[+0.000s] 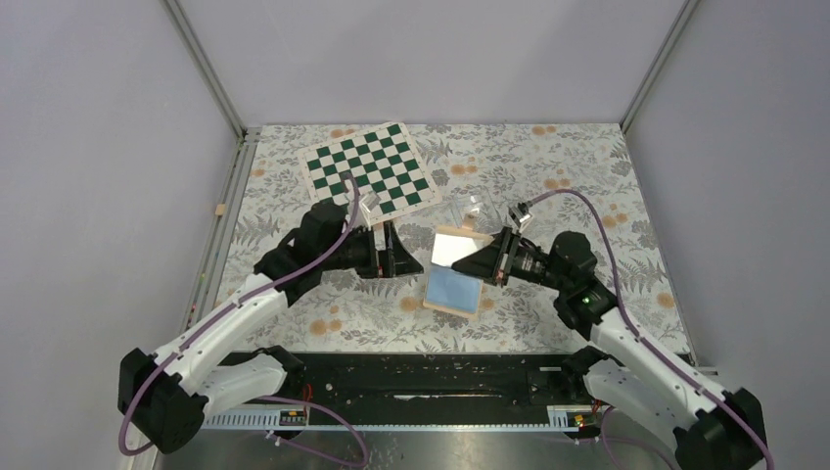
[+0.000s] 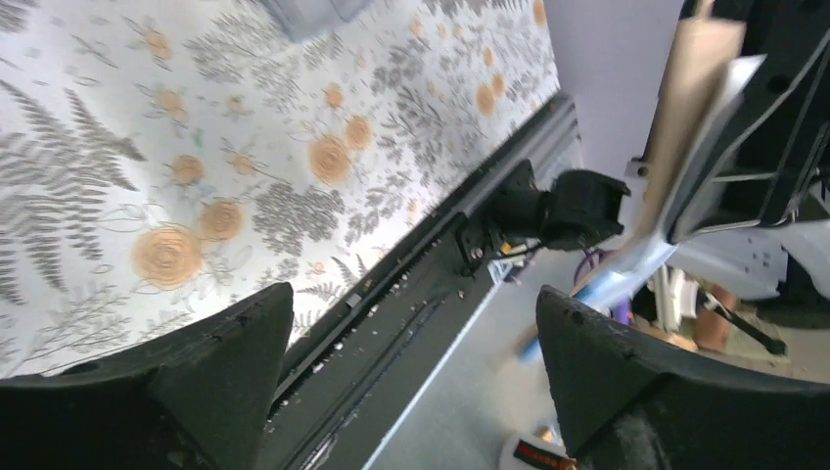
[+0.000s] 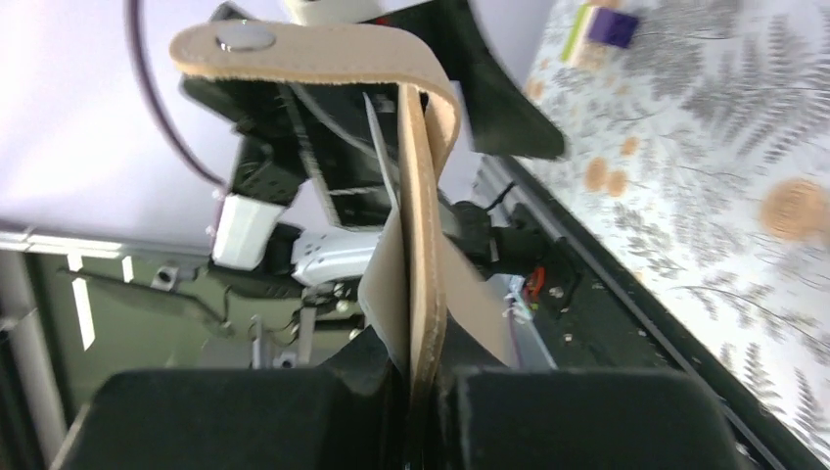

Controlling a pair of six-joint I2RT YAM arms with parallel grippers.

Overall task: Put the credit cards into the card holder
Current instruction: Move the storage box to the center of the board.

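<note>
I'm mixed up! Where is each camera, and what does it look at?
Top external: above and behind, looking down at the table; both arms show.
Left wrist: on the left arm, faces the table's near edge; open left gripper shows.
Right wrist: on the right arm, faces the card holder clamped in the right gripper.
Shared: all three show the card holder.

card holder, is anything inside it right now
The open card holder, pinched in the right gripper, shows light-blue lining. A thin pale edge sits between its leaves, maybe a card. The pocket depths are covered by the tan leaves.
</note>
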